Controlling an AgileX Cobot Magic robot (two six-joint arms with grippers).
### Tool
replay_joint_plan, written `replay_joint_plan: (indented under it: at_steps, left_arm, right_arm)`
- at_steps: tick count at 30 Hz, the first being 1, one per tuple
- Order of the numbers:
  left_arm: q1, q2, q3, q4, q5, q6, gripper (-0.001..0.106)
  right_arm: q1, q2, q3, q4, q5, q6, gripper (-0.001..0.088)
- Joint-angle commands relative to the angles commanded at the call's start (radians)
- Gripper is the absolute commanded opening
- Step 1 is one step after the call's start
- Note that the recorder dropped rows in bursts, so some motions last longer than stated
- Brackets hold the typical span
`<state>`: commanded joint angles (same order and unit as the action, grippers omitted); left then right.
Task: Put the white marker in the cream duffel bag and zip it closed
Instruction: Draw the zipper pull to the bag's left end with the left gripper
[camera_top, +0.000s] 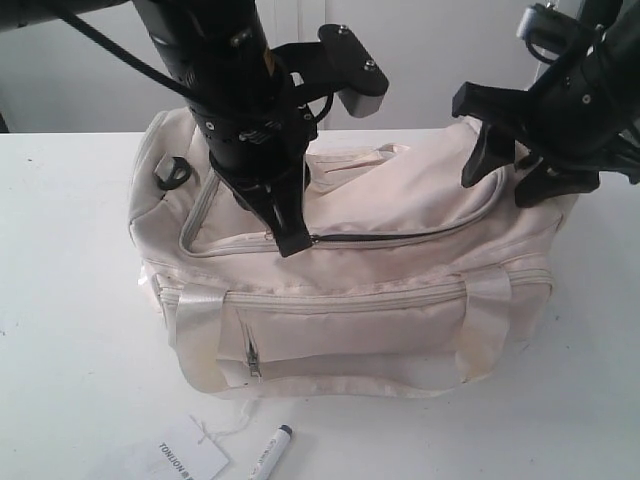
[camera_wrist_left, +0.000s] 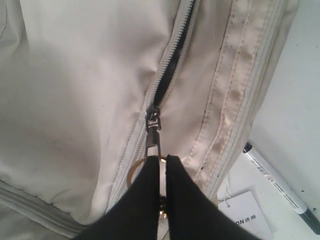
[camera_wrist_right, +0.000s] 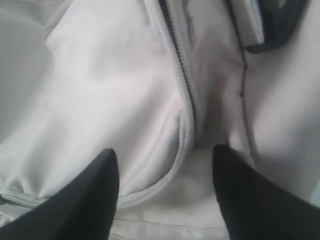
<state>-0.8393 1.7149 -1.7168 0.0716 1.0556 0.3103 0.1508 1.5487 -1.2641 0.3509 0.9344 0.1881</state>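
Note:
The cream duffel bag (camera_top: 370, 290) stands in the middle of the table. Its top zipper (camera_wrist_left: 167, 82) shows a dark open slit beyond the slider (camera_wrist_left: 152, 118). My left gripper (camera_top: 295, 238) (camera_wrist_left: 163, 159) is shut on the zipper pull, where a gold keyring (camera_wrist_left: 132, 169) hangs. My right gripper (camera_top: 512, 180) (camera_wrist_right: 165, 150) is open just above the bag's right end, its fingers either side of the zipper seam with nothing between them. The white marker (camera_top: 270, 455) (camera_wrist_left: 280, 187) lies on the table in front of the bag, dark cap away from the bag.
A white paper tag (camera_top: 190, 460) (camera_wrist_left: 247, 220) with black lettering lies beside the marker at the front edge. The bag's strap handles (camera_top: 195, 335) hang down its front around a small zip pocket (camera_top: 252, 355). White table (camera_top: 60, 300) lies left and right of the bag.

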Motion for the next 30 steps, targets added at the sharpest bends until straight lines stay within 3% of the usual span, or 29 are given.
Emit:
replay_joint_plan:
  at_steps: [15,21,25,30]
  left_arm:
    - [0.000,0.000,0.000,-0.022,-0.009,0.000,0.000]
    - [0.000,0.000,0.000,-0.022,-0.009,0.000,0.000]
    - [0.000,0.000,0.000,-0.022,-0.009,0.000,0.000]
    - [0.000,0.000,0.000,-0.022,-0.009,0.000,0.000]
  right_arm:
    - [0.000,0.000,0.092,0.017,-0.192,0.000,0.0519]
    - [0.000,0.006,0.092,0.017,-0.194,-0.004,0.0330]
    - [0.000,0.015,0.103,0.014,-0.198,-0.030,0.0019]
    - [0.000,0.005,0.103,0.014,-0.200,-0.087,0.0000]
